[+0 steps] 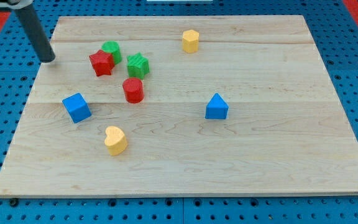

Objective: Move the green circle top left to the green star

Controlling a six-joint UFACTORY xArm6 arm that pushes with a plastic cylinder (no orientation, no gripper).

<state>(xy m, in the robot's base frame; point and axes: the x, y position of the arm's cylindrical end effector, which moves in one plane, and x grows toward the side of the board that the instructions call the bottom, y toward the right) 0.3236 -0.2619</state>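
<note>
The green circle [111, 50] sits near the board's upper left, touching the red star [102, 63] at its lower left. The green star [138, 65] lies just to the lower right of the green circle, a small gap apart. My tip [48, 60] is at the board's left edge, well to the left of the red star and the green circle, touching no block.
A red cylinder [133, 90] lies below the green star. A blue cube [77, 107] is at the left, a yellow heart [115, 140] below it, a blue triangular block [216, 107] at centre right, a yellow hexagon [191, 41] at the top. The wooden board [278, 155] lies on a blue pegboard.
</note>
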